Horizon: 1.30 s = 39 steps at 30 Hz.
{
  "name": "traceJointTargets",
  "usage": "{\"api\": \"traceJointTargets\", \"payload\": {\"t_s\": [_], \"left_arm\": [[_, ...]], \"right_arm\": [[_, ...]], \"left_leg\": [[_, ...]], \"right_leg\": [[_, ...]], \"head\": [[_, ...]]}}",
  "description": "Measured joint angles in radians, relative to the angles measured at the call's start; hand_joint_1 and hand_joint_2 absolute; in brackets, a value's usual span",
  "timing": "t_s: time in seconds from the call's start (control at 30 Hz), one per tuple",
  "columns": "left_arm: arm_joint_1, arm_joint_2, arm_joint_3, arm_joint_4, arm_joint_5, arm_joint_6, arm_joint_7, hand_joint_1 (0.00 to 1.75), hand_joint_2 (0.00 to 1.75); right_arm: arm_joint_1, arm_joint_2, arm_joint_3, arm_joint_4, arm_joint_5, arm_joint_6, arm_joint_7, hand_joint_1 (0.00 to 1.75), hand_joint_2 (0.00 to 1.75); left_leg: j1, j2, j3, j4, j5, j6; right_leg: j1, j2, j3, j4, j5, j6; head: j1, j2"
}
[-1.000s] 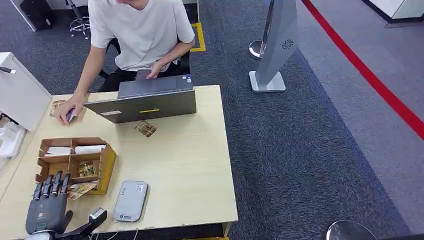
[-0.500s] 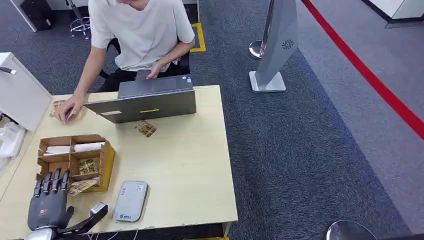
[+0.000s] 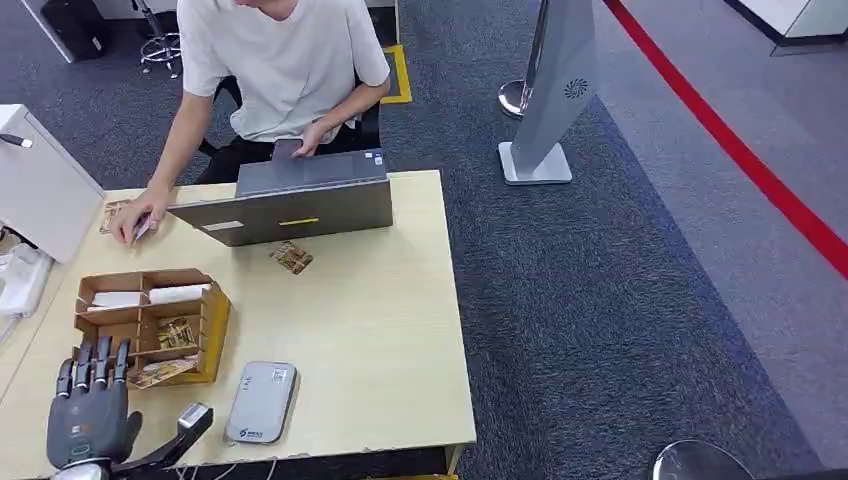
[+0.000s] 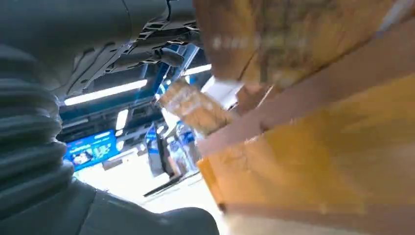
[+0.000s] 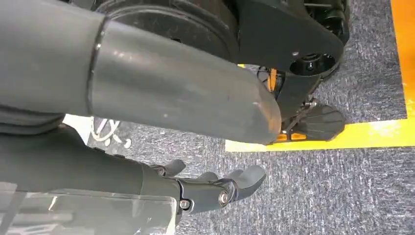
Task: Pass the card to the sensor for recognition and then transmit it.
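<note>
My left hand (image 3: 90, 415) hovers at the table's near left corner, fingers straight and spread, thumb out toward the grey sensor pad (image 3: 260, 402); it holds nothing. Its fingertips reach the near edge of the wooden organizer (image 3: 217, 318), where patterned cards (image 3: 160, 372) lie in the front compartment. The left wrist view is blurred and shows the organizer's wall (image 4: 313, 161) close up, with a card (image 4: 195, 105) sticking out. One loose card (image 3: 291, 258) lies in front of the laptop (image 3: 290, 200). My right hand (image 5: 195, 191) hangs over the carpet, fingers loosely apart and holding nothing.
A person (image 3: 280, 60) sits behind the laptop, one hand on cards (image 3: 130, 225) at the table's far left. A white box (image 3: 35, 185) stands left of the table. A grey sign stand (image 3: 550, 90) is on the carpet to the right.
My left hand has shifted slightly to the left, its fingertips still at the organizer. The person's hand shifts slightly on the cards at the far left.
</note>
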Motion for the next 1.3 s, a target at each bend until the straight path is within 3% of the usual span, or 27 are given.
{"api": "traceJointTargets", "payload": {"t_s": [0.13, 0.37, 0.47, 1.03, 1.3], "left_arm": [[0.006, 0.017, -0.024, -0.025, 0.0, 0.0, 0.004, 0.0, 1.75], [0.014, 0.095, -0.119, -0.142, 0.0, 0.01, 0.103, 0.0, 1.75], [0.013, 0.123, -0.16, -0.184, 0.0, 0.003, 0.119, 0.0, 1.75], [0.014, 0.14, -0.195, -0.202, 0.0, 0.011, 0.115, 0.0, 1.75], [0.023, 0.114, -0.176, -0.203, 0.0, 0.006, 0.022, 0.0, 1.75]], "right_arm": [[0.001, 0.0, 0.0, 0.0, 0.0, 0.0, 0.0, 0.0, 0.0], [0.0, 0.0, -0.005, 0.0, 0.002, -0.002, -0.007, 0.0, 0.0], [0.001, 0.0, -0.008, 0.0, 0.003, -0.001, -0.008, 0.0, 0.0], [0.0, 0.0, -0.01, 0.0, 0.006, 0.001, -0.008, 0.0, 0.0], [0.0, 0.0, -0.017, 0.0, 0.017, 0.005, -0.008, 0.0, 0.0]], "left_leg": [[0.0, 0.0, 0.0, 0.0, 0.0, 0.0], [0.0, 0.0, 0.0, 0.0, 0.0, 0.0], [0.0, 0.0, 0.0, 0.0, 0.0, 0.0], [0.0, 0.0, 0.0, 0.0, 0.0, 0.0], [0.0, 0.0, -0.001, 0.0, 0.0, 0.0]], "right_leg": [[0.0, 0.0, 0.0, 0.0, 0.0, 0.0], [0.0, 0.0, 0.0, 0.0, 0.0, 0.0], [0.0, 0.0, -0.001, 0.0, 0.0, 0.0], [0.0, 0.0, 0.0, 0.0, 0.0, 0.0], [0.0, 0.0, 0.0, 0.0, 0.0, 0.0]], "head": [[0.0, 0.0], [0.0, 0.0], [0.0, 0.0], [0.0, 0.0], [0.0, 0.0]]}}
